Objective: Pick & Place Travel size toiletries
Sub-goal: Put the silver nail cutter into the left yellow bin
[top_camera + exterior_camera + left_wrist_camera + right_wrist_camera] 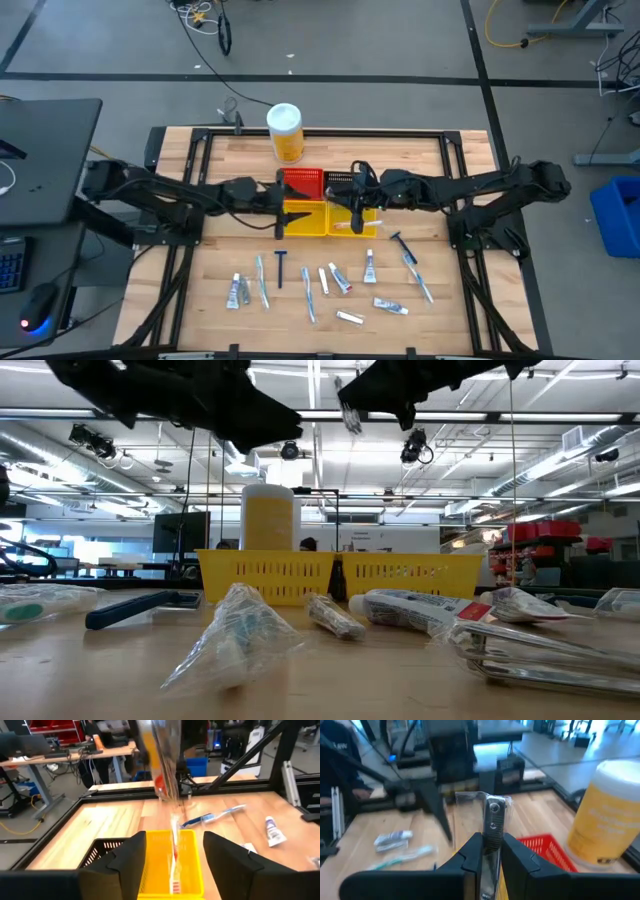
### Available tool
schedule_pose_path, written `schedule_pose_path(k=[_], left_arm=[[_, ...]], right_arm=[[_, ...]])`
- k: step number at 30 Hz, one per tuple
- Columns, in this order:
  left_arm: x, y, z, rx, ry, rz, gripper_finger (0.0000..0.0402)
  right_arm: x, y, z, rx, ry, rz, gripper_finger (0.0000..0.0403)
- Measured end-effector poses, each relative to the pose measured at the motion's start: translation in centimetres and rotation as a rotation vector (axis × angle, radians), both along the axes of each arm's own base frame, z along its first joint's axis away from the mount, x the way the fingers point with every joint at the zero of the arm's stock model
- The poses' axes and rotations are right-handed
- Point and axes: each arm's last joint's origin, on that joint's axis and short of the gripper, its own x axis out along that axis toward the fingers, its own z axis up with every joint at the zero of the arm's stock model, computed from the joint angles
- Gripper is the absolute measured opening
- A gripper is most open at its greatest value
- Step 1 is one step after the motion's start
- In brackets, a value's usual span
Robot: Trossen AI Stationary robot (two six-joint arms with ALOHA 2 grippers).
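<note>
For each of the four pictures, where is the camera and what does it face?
High: overhead, facing down; both arms over the yellow basket.
Low: table height, facing the room; arms overhead.
Left wrist: behind the open left claw, above that basket.
Right wrist: behind the right claw, shut on a packaged razor.
Shared: yellow canister in high, low, right wrist.

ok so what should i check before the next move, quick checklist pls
1. right tool shut on the clear packaged item: ok
2. packaged item hanging over the yellow basket, seen from the left wrist view: ok
3. left tool open and holding nothing: ok
4. left tool out of the item's drop path: cannot tell, its fingers sit close on either side of the basket
5. all toiletries off the table: not ok, many lie loose in front of the baskets
</note>
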Motion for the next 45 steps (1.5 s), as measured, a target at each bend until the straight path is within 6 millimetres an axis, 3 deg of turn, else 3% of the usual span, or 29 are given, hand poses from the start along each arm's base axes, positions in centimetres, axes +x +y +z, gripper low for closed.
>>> schedule_pose_path(k=[8, 15, 28, 31, 37, 45], left_arm=[[3.4, 0.0, 0.6, 0.012, 0.001, 0.015, 0.0218], [3.6, 0.1, 1.2, 0.017, -0.025, 0.03, 0.0206], [3.6, 0.1, 1.4, -0.001, -0.042, 0.011, 0.0083], [3.6, 0.1, 1.4, -0.026, -0.043, 0.017, 0.007], [3.5, 0.2, 0.7, -0.039, 0.025, 0.026, 0.0081], [2.7, 0.1, -1.9, -0.153, 0.297, 0.063, 0.0068]], right_arm=[[1.5, -0.3, -1.7, -0.033, 0.015, -0.003, 0.0055], [1.9, -0.5, -1.5, -0.034, -0.03, -0.004, 0.0055], [2.1, -0.4, -1.3, -0.043, -0.07, 0.051, 0.0055], [2.1, -0.4, -1.3, -0.061, -0.064, 0.057, 0.0058], [1.9, -0.4, -2.0, -0.06, 0.015, 0.052, 0.0102], [0.8, -0.7, -4.5, 0.029, 0.278, -0.046, 0.0165]])
